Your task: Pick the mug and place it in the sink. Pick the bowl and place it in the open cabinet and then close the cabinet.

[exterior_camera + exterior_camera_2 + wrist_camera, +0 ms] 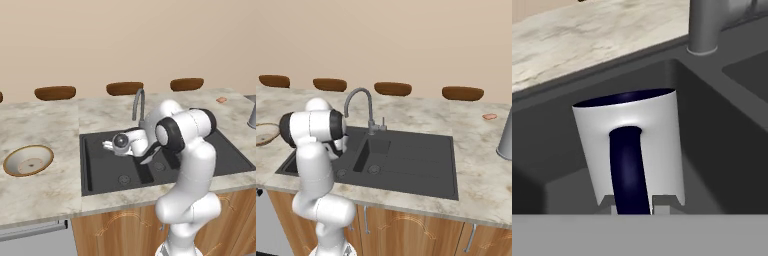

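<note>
**Mug's over the sink, time to set it down**

Okay, so the gripper (639, 204) is clenched on the mug (632, 145) by its handle, mid-frame in the hand view, hanging inside the sink (722, 130) basin. I'd lower it gently, keep it upright, then release.

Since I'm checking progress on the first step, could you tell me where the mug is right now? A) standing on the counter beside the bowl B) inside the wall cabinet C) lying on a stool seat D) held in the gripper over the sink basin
D: the hand view shows the gripper shut on the mug by its dark handle, with the black sink basin behind it.
</note>
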Available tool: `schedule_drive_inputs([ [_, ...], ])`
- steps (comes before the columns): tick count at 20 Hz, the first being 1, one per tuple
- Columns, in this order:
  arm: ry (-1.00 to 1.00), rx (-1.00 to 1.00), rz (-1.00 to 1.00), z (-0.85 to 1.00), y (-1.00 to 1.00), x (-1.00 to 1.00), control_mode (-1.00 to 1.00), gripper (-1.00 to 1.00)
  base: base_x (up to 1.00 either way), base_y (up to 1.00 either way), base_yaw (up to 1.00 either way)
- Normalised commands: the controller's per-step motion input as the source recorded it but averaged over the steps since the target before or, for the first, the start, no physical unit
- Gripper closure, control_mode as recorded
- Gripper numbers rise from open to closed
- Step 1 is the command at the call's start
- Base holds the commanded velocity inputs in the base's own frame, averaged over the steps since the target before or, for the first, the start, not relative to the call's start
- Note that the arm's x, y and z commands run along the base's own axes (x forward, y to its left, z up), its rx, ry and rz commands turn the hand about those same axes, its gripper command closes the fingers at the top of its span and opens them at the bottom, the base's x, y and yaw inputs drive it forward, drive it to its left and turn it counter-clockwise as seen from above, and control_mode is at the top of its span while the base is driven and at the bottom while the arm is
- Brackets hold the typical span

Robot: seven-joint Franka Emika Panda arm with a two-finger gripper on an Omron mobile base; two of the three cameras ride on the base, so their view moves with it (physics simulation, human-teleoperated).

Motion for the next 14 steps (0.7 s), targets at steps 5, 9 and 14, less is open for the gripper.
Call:
schedule_drive_inputs([
  [5,-0.27,0.00,0.01,-0.66,0.00,0.00,-1.00,1.00,0.00,0.00,0.00],
  [9,-0.09,0.04,0.00,-0.72,-0.01,-0.01,-1.00,1.00,0.00,0.00,0.00],
  [14,0.00,0.09,0.00,-0.78,0.00,-0.20,-1.00,1.00,0.00,0.00,0.00],
])
